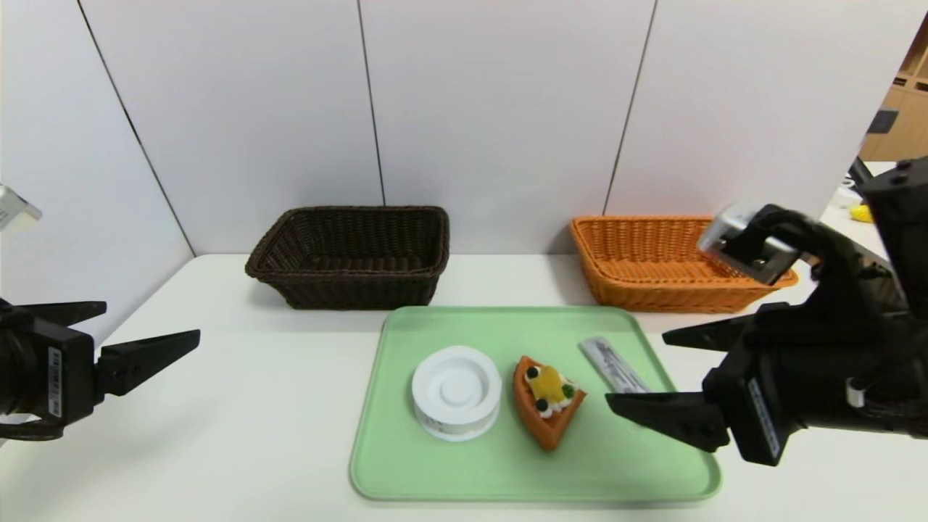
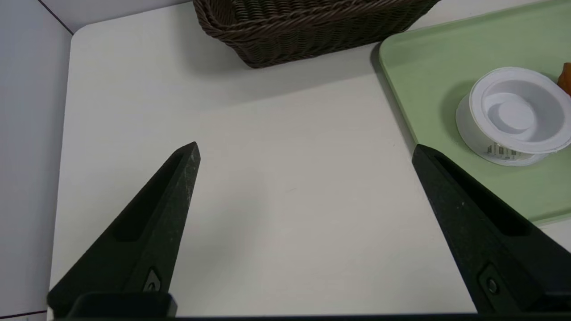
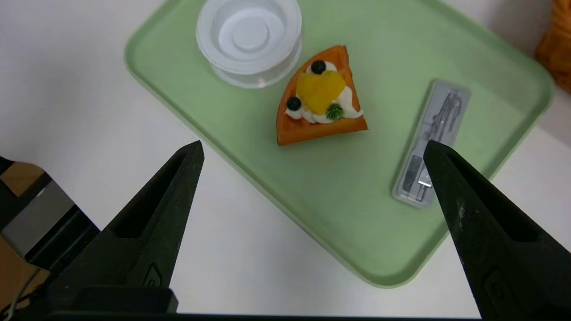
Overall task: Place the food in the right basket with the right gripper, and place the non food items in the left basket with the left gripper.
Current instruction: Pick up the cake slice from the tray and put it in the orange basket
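Your right claw [image 1: 645, 373] hangs over the right edge of the green tray [image 1: 507, 475], jaws spread wide and holding nothing. The cake slice [image 1: 547, 406], the only food here, sits mid-tray, apart from your fingertips. Just beside it on the left is the white round container [image 1: 457, 391]; on its other side, near the right claw, lies the slim clear-packaged utensil set [image 1: 612, 362]. Both look like non-food. The orange basket [image 1: 652, 261] stands behind the tray to the right, the dark brown basket [image 1: 351, 254] behind it to the left; both appear empty.

Your left claw [image 1: 138, 341] hovers over bare desk [image 1: 217, 406] well left of the tray, also wide open and empty.

Watch these risks. The lower right finger is nearer the packaged set than the cake, so a straight descent could pin or drag the packet instead. The wedge tapers, so closing across its sloped sides may squeeze it out toward the container. If both arms converge on the tray together, they may crowd each other, since the container and cake nearly touch.
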Controlling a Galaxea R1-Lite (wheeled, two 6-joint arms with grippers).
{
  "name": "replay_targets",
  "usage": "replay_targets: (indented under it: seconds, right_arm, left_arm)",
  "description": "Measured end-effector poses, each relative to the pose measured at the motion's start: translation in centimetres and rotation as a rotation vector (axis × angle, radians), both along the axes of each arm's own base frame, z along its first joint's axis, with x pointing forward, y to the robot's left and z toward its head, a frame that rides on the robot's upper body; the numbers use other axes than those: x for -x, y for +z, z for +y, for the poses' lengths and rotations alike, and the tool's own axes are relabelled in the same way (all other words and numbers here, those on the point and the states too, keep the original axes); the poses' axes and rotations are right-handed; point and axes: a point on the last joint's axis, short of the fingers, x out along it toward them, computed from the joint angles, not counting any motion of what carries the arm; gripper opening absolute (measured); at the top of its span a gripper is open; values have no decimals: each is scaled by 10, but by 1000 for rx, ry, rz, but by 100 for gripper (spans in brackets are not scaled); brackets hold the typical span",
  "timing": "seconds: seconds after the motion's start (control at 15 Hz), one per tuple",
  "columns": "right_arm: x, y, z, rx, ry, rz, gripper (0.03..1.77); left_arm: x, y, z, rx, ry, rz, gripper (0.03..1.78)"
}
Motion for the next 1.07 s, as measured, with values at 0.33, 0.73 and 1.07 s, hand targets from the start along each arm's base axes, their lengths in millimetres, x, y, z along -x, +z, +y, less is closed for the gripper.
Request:
replay_targets:
  seconds: [0.33, 0.73, 1.07]
  right_arm:
    - [-21, -31, 26, 94, 23, 106, 170]
    - [-40, -58, 61, 134, 55, 108, 170]
    - [-53, -75, 72, 158, 45, 124, 170]
  left_arm:
    - [-3, -8, -4, -9, -20, 36, 169]
    - [-3, -12, -6, -13, -36, 51, 169]
    - [-2, -16, -6, -16, -38, 65, 169]
